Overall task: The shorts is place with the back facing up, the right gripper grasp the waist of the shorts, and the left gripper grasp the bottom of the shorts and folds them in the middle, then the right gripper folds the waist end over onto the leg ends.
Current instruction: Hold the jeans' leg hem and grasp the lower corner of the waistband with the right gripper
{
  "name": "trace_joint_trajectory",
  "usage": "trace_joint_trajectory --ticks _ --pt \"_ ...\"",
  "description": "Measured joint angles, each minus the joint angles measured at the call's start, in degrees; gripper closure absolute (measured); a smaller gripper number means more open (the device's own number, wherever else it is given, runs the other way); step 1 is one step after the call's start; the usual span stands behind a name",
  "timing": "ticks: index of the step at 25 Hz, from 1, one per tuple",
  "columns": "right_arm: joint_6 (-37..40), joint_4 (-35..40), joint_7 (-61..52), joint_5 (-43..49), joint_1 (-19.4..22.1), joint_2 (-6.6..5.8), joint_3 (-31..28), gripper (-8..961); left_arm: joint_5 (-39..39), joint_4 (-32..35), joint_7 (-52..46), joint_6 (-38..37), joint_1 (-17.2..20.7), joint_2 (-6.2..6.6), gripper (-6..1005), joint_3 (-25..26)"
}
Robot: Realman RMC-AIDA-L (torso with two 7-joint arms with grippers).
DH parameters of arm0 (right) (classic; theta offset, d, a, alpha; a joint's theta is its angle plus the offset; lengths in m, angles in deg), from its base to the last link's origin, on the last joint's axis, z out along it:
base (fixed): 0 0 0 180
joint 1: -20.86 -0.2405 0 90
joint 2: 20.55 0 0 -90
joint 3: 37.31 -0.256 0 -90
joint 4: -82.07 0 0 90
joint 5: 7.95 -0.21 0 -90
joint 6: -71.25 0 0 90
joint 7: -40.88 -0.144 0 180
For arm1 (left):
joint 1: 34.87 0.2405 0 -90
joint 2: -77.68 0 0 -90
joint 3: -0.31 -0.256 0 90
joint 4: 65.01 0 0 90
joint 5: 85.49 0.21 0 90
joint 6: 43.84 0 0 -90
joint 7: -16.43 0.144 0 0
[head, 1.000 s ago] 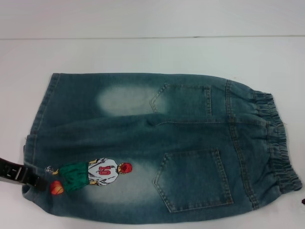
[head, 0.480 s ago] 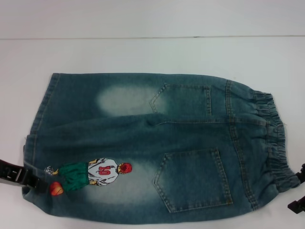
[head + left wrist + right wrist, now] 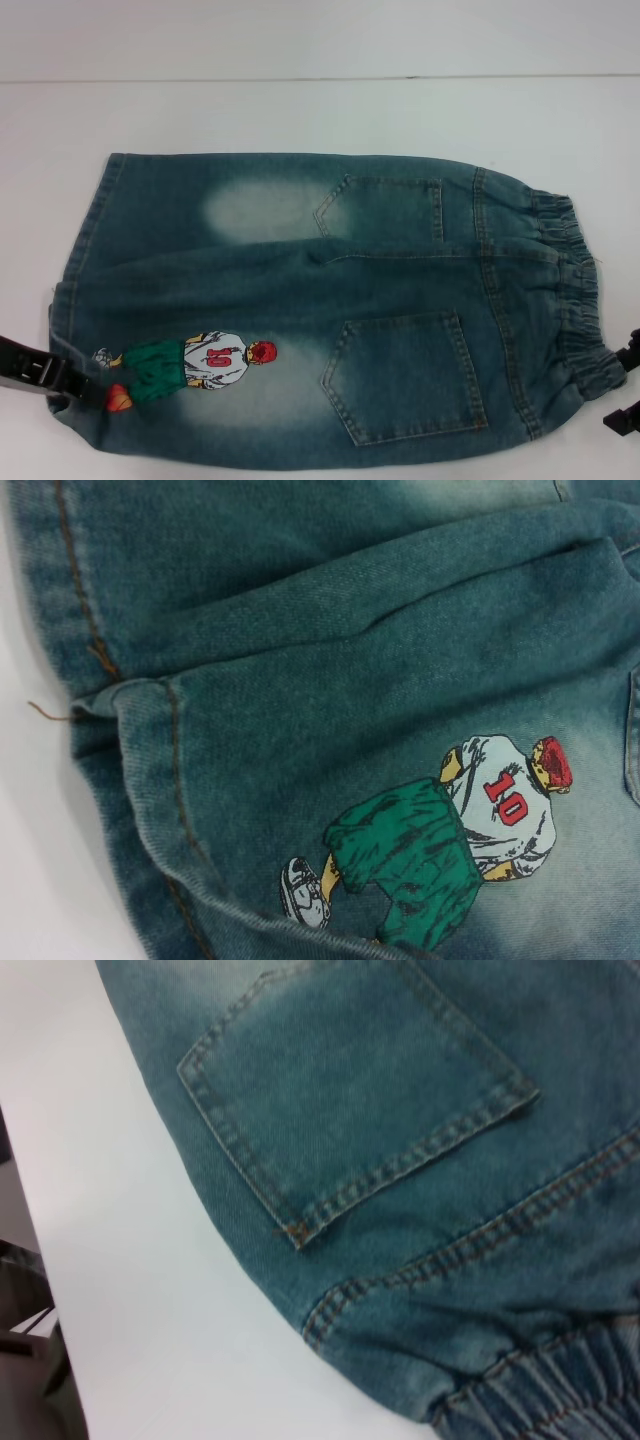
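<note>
The blue denim shorts (image 3: 330, 310) lie flat with the back up and both patch pockets showing. The waist (image 3: 580, 300), a ruffled elastic band, is at the right. The leg hems (image 3: 85, 250) are at the left, next to the cartoon print (image 3: 205, 362). My left gripper (image 3: 70, 382) is at the near leg's hem, beside the small orange ball. My right gripper (image 3: 624, 385) pokes in from the right edge, open, with its two black fingers either side of the waistband's near corner. The left wrist view shows the print (image 3: 480, 820) and hem (image 3: 150, 780). The right wrist view shows a pocket (image 3: 360, 1090) and the waistband (image 3: 560, 1390).
The shorts rest on a white table (image 3: 300, 110) whose bare surface runs behind them to a far edge line. In the right wrist view the table's near edge drops off to dark shapes (image 3: 25, 1360) below.
My right gripper has come in from the right edge and is open around the waistband's near corner. The left gripper has shifted slightly right and nearer at the hem, which is bunched a little.
</note>
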Motion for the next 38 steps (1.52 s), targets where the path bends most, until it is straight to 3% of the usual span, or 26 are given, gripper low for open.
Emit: trace_joint_trajectory --ticks 20,36,38 --pt "-2.9 -2.2 5.0 -3.3 1.0 -0.11 -0.6 101 0.0 -1.1 0.5 0.9 -0.2 0.08 977 0.0" --pt "-4.0 -2.2 6.3 -3.7 1.7 -0.01 -0.6 773 0.0 -1.4 2.7 2.3 0.3 -0.10 977 -1.0" --pt "-4.0 -2.5 7.4 -4.3 1.8 0.00 -0.6 805 -0.1 -1.4 2.8 2.9 0.5 -0.11 977 -0.8"
